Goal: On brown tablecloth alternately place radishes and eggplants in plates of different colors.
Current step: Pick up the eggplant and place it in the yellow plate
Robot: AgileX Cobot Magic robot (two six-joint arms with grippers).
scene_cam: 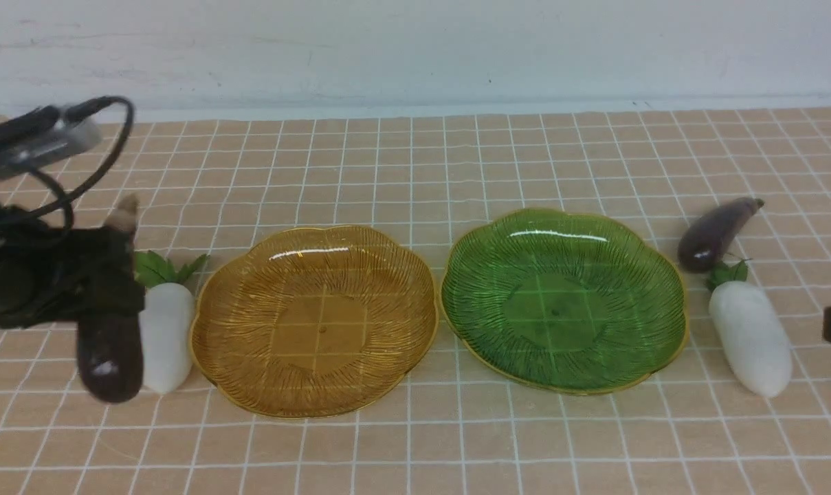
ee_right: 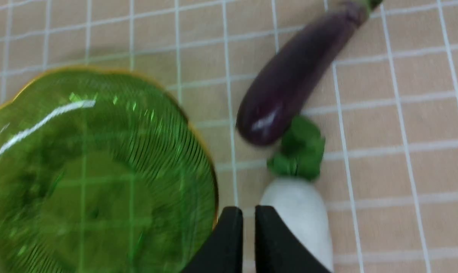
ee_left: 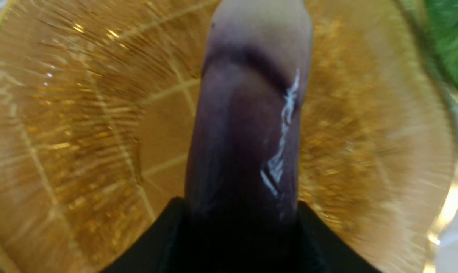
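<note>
Your left gripper (scene_cam: 113,285) pinches a glossy dark purple toy eggplant (scene_cam: 115,364) between its fingers at the left side of the brown tablecloth (scene_cam: 429,440), the rounded end pointing toward you in the front view. Just beside it lies a white toy radish (scene_cam: 169,337) with green leaves, between the held eggplant and the amber scalloped plate (scene_cam: 322,323). Your left wrist view catches the amber plate behind the eggplant, its ribbed surface glinting and a sliver of the green plate showing near its gold rim

At center, you see the amber plate and the green scalloped plate (scene_cam: 559,309) side by side on the white-lined grid, both bare inside. To the right of the green plate, a second radish (scene_cam: 752,337) rests on the cloth, its leafy top close to the rounded end of a second eggplant (scene_cam: 714,237), whose stem angles away toward the pale wall (scene_cam: 415,55)

At the right edge of your front view, only a dark tip of your right gripper (ee_right: 249,214) shows; in its wrist view, the fingers stand slightly parted, with a narrow gap and nothing pinched between them
</note>
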